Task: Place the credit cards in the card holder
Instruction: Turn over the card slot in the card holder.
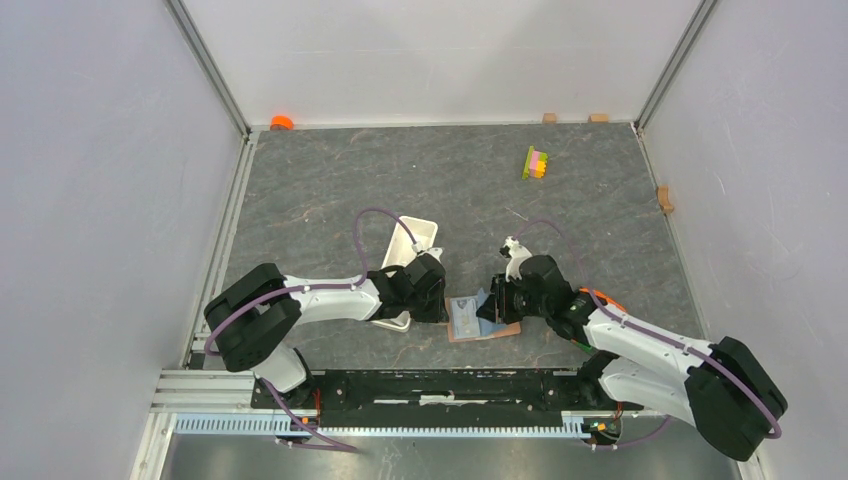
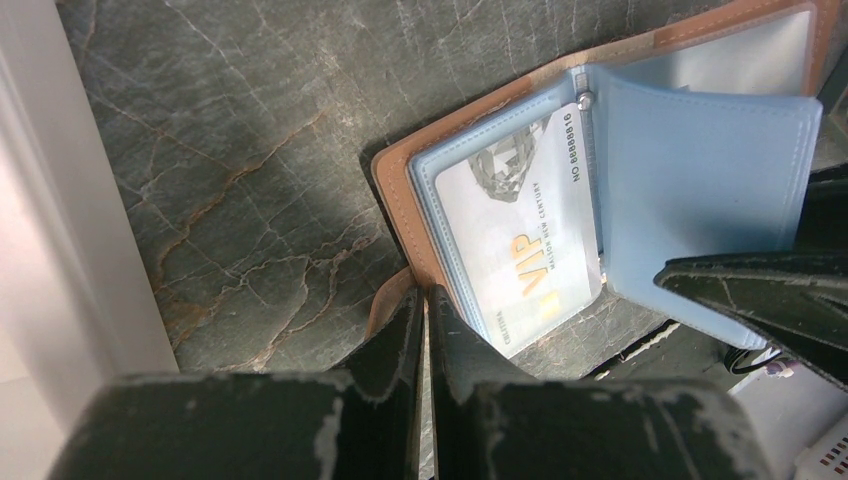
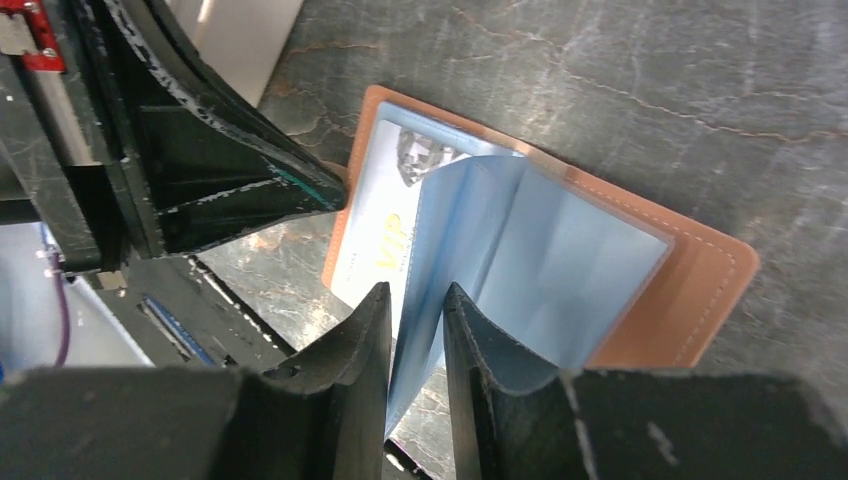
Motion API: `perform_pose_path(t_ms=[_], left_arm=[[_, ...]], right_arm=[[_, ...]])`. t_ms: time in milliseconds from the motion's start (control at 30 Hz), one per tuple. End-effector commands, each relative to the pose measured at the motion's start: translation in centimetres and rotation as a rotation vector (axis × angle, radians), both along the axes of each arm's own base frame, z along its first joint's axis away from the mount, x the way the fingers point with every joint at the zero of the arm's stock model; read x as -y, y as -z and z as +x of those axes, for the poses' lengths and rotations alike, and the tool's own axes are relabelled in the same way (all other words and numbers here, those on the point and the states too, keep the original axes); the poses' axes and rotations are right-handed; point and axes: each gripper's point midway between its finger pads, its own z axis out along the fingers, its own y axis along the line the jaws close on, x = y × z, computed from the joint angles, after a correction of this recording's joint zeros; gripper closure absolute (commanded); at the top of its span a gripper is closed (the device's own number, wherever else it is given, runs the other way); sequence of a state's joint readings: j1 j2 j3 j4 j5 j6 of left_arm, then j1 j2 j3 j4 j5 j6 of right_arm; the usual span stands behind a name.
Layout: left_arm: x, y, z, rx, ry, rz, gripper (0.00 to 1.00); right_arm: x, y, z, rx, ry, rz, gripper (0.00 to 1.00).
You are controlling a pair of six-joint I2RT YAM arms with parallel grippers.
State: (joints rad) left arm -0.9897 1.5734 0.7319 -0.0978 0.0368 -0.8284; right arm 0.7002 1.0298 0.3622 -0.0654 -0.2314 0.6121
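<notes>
Nearest the arm bases, the card holder [image 1: 484, 322] lies open on the dark stone table [image 1: 600, 200], brown cover down, between the two grippers. The left gripper [image 2: 425, 300] has its fingers closed together at the cover's left edge. From its own camera it is hard to say whether they pinch the leather or only press it flat. The right gripper [image 3: 415, 300] is part open around the free edge of a blue sleeve [image 3: 450, 230], with that leaf standing up from the spine. Under the raised leaf one credit card [image 2: 520, 230], pale with gold VIP lettering, sits inside a clear pocket, so by my reading that one is already home. The sleeve looks thin, soft and slick. It will likely flop or slip if gripped lightly, so the outer hem, where the fingers are now, seems the best place to grip it. The cover is limp leather and probably needs pinning near its edge to stop it sliding. A card is light, stiff and smooth, and is best taken by a short edge so the long side can feed into a pocket mouth. Just beyond the left gripper lies a white tray [image 1: 415, 235], and far back sits a small stack of coloured blocks [image 1: 535, 162].
</notes>
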Motion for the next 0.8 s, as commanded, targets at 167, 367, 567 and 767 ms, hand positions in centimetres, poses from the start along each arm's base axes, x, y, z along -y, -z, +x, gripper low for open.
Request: perform_pose_path(t_ms=[167,367,567,767], left_arm=[[0.2,-0.4,-0.4,-0.013,0.0,-0.015,0.9],[0.5,-2.6,0.0,0.026,0.017,-0.04,0.82],[1.4,-7.6,0.8,0.121,0.059,-0.116,0.54],[1.3,-12.2,1.1,0.205,0.077,-0.173,0.45]], right_arm=[[-3.0,-2.0,-0.6,0.034,-0.097,0.157,0.64],[-3.1,-1.2,-1.1,0.005,-0.101,0.16,0.56],[-3.3,-3.2,0.0,0.066,-0.098,0.158,0.47],[-3.5,-3.8,0.4,0.084,-0.087,0.174,0.46]])
